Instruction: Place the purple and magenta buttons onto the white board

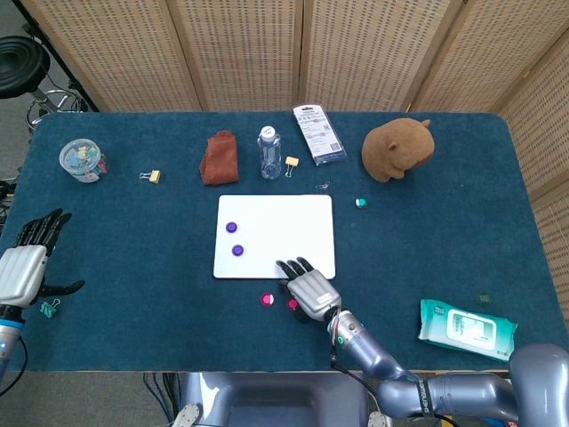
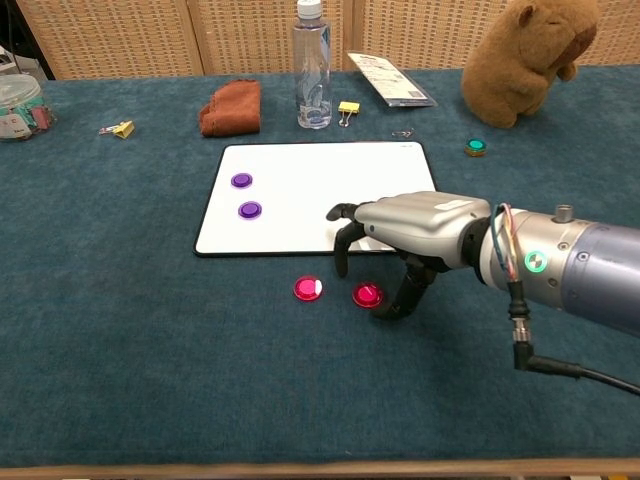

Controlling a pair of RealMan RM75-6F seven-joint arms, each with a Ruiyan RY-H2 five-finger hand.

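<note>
Two purple buttons [image 1: 231,228] [image 1: 237,251] lie on the left part of the white board [image 1: 284,222]. Two magenta buttons [image 2: 308,289] [image 2: 367,295] sit on the blue cloth just in front of the board's near edge. My right hand [image 2: 410,230] hovers palm down over the board's near right corner, fingers apart and pointing mostly forward. Its thumb reaches down right beside the right magenta button, and it holds nothing. My left hand [image 1: 27,258] hovers open at the table's far left edge.
Behind the board stand a water bottle [image 1: 269,153], a brown cloth [image 1: 219,157], a yellow clip [image 1: 292,163] and a packet [image 1: 319,133]. A plush capybara [image 1: 396,149] and a green button [image 1: 360,203] are at back right, a wipes pack [image 1: 466,327] at front right, a clip jar [image 1: 82,161] at back left.
</note>
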